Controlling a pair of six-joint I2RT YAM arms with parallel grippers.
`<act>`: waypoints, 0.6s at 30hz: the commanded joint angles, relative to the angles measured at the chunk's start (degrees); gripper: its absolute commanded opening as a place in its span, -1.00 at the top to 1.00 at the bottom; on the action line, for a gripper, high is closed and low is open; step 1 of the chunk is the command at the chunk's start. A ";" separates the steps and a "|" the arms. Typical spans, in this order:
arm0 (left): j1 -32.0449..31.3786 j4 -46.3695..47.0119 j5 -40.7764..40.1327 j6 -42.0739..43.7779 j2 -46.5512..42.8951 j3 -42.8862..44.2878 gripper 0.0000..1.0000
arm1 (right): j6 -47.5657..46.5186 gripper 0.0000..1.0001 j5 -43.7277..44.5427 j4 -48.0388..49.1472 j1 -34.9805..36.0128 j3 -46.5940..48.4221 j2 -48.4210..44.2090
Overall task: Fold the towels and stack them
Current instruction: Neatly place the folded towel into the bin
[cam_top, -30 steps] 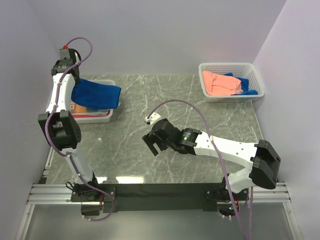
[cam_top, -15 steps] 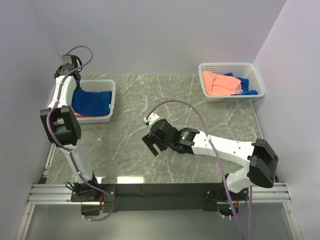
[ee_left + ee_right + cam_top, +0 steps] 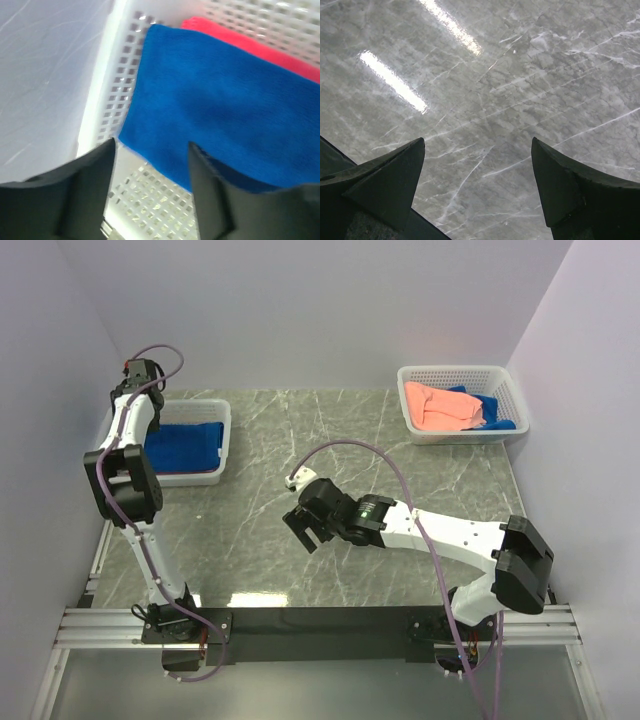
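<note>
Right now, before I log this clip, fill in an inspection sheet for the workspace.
Surface: grey marbled table, with light glare in the right wrist view.
Job's things: folded blue towel lies in the left basket on a pink-red towel; salmon-peach towel and second blue towel lie crumpled in the right basket.
Clutter: nothing seen.
Tools: left tool open above the blue towel, holding nothing; right tool open over bare table, empty.
Cables: purple cables arch over both arms, clear of the towels.
Surroundings: plain pale walls on three sides; metal rail at the near edge.
</note>
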 commanded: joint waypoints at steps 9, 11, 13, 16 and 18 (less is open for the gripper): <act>1.52 -4.80 -1.81 -10.66 -6.04 5.12 -0.82 | 3.66 -0.88 11.63 -2.11 -3.72 1.78 -5.29; 1.43 -3.49 3.45 -13.48 -12.45 2.92 -0.86 | 6.29 -0.91 15.23 -2.64 -6.52 1.34 -7.05; 1.52 -0.60 11.19 -15.67 -20.59 -2.52 -0.91 | 9.18 -0.92 17.86 -3.69 -8.98 0.72 -9.77; 1.52 4.15 19.63 -19.18 -34.63 -13.58 -0.99 | 13.93 -0.94 20.60 -5.97 -14.87 -0.15 -14.42; 1.52 9.95 26.03 -20.51 -42.84 -23.13 -0.99 | 16.05 -0.97 22.71 -6.86 -19.77 -2.35 -19.24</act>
